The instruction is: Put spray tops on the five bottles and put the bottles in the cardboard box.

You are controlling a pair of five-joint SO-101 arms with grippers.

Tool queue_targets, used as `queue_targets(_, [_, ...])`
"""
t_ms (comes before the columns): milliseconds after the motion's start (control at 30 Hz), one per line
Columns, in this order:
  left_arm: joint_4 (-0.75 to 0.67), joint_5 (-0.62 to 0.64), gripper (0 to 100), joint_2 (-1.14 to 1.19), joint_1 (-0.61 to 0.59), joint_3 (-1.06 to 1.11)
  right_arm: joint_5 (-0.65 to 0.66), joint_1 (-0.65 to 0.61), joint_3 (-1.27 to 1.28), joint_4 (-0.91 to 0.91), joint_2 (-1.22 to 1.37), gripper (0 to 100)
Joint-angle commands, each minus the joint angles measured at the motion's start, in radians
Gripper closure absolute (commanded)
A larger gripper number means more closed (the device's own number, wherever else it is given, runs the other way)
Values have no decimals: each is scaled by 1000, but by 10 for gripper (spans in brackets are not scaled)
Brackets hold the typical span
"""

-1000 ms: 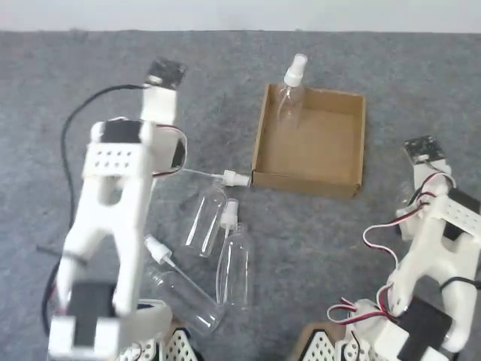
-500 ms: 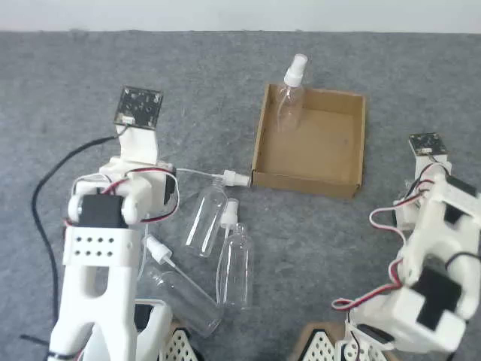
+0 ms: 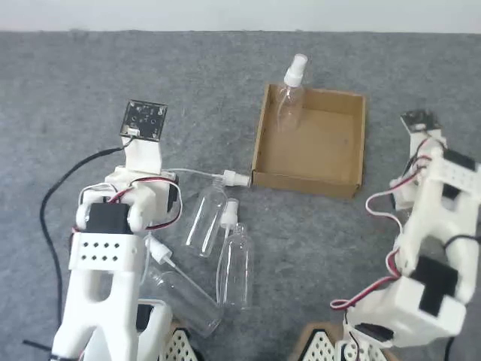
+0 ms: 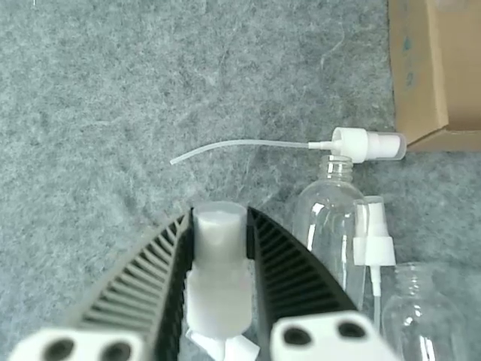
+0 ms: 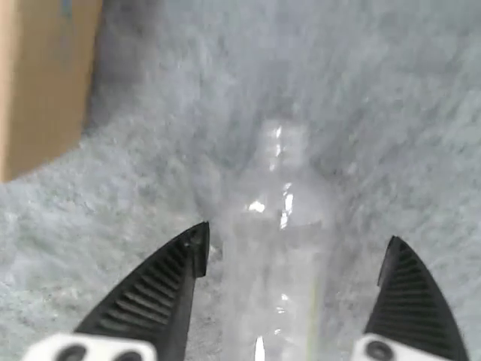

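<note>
My left gripper (image 4: 218, 214) is shut on a white spray top (image 4: 218, 256), low over the grey mat. Just beyond it lie a loose spray top with its long tube (image 4: 364, 143), an uncapped clear bottle (image 4: 327, 218), another loose top and another uncapped bottle (image 4: 417, 308). From above these are three loose tops and three open bottles (image 3: 234, 267) (image 3: 184, 295). A capped bottle (image 3: 290, 98) leans in the cardboard box (image 3: 304, 183). My right gripper (image 5: 297, 233) stands open around another clear bottle (image 5: 282, 226), right of the box.
The left arm (image 3: 120, 233) covers the mat left of the loose bottles. The right arm (image 3: 440, 210) stands near the box's right side, its red and white wires hanging beside it. The box corner (image 4: 436, 68) shows from the left wrist, its wall (image 5: 41, 83) from the right.
The left arm has drawn back toward the front, its wrist now nearer the lying bottles. The right arm's wrist has shifted farther away along the box's right side. The bottles have not moved.
</note>
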Motion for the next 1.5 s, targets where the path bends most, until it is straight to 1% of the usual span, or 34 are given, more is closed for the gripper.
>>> queue_targets(0, [-28, 9, 991, -34, 0, -5, 64, -8, -210, 102, 74, 710])
queue_targets(100, [-28, 9, 991, -34, 3, -5, 104, 8, -333, 165, 203, 754])
queue_targets(200, [-29, 9, 991, -34, 3, -5, 107, 21, -407, 179, 306, 771])
queue_targets(367, [-29, 9, 991, -34, 3, -5, 107, 21, -422, 166, 398, 778])
queue_targets(533, [-29, 9, 991, -31, 3, -5, 101, 31, -423, 157, 403, 909])
queue_targets(633, [-29, 9, 991, -31, 3, -5, 103, 44, -423, 154, 401, 929])
queue_targets(833, [-29, 9, 991, -29, 3, -5, 107, 47, -517, 150, 403, 929])
queue_targets(933, [-29, 9, 991, -29, 3, -5, 107, 47, -559, 153, 403, 913])
queue_targets(967, [-29, 9, 991, -29, 3, -5, 109, 48, -562, 162, 403, 887])
queue_targets(1067, [-29, 9, 990, -29, 3, -5, 109, 48, -562, 189, 406, 760])
queue_targets(1133, [-29, 9, 990, -29, 3, -5, 106, 47, -562, 193, 406, 709])
queue_targets(1300, [-29, 9, 990, -28, 3, -5, 103, 50, -568, 200, 387, 739])
queue_targets(1367, [-29, 9, 990, -28, 3, -5, 112, 61, -572, 265, 352, 739])
queue_targets(1467, [-29, 9, 990, -28, 3, -5, 209, 79, -559, 389, 262, 739])
